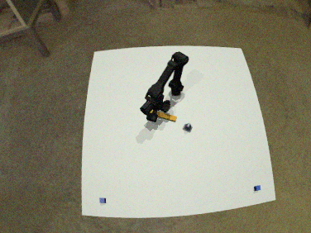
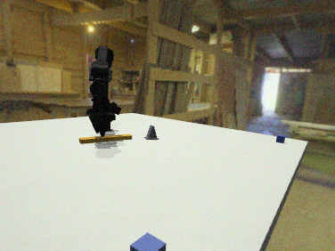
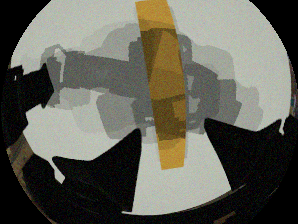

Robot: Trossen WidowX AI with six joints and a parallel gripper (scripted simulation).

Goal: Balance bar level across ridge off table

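The orange-yellow bar (image 1: 170, 118) (image 2: 122, 137) (image 3: 173, 154) lies flat on the white table. My gripper (image 1: 159, 111) (image 2: 102, 133) (image 3: 173, 128) is open and points down over the bar. In the wrist view the fingertips stand on either side of the bar's line, with gaps on both sides; the exact height above it is hard to tell. The small dark grey ridge (image 1: 188, 127) (image 2: 151, 133) stands upright on the table, apart from the bar and a little beyond its right end in the top and exterior views. Nothing rests on the ridge. The arm hides the bar's left end in the top view.
One blue cube (image 1: 102, 201) and another blue cube (image 1: 257, 187) sit near the table's front corners, far from the bar and ridge. The white table (image 1: 124, 165) (image 2: 200, 187) ends well beyond the arm. The arm's shadow falls across the bar.
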